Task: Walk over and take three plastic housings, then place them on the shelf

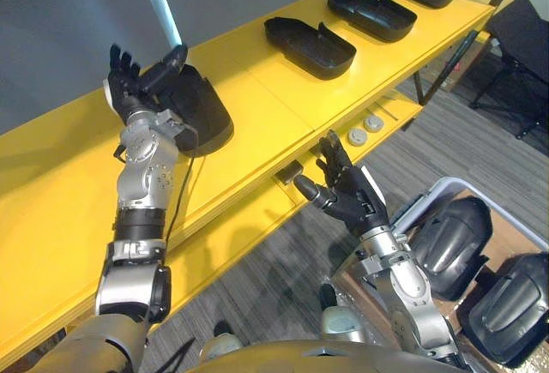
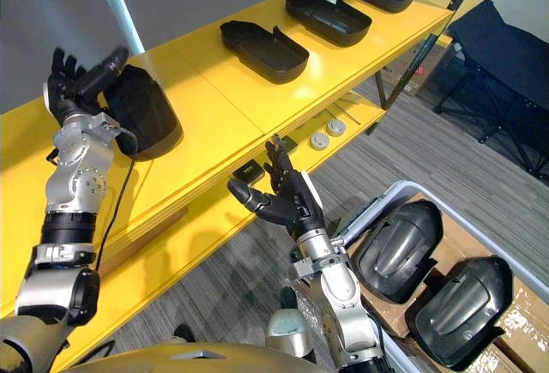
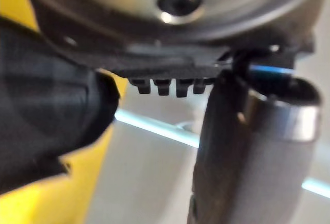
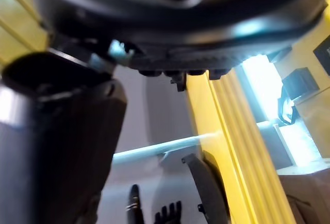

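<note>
Several black plastic housings lie in a row on the yellow shelf's top board. The nearest housing sits right beside my left hand, which is raised with straight fingers and its thumb reaching over the housing's edge. The same housing is the dark mass in the left wrist view. Further along lie the others. My right hand hangs open and empty in front of the shelf's lower board. Two more housings rest in a box at the lower right.
The lower board carries two white round parts and small black blocks. The cardboard box stands in a grey bin on the carpet by my right arm. A black folding chair stands past the shelf's dark metal leg.
</note>
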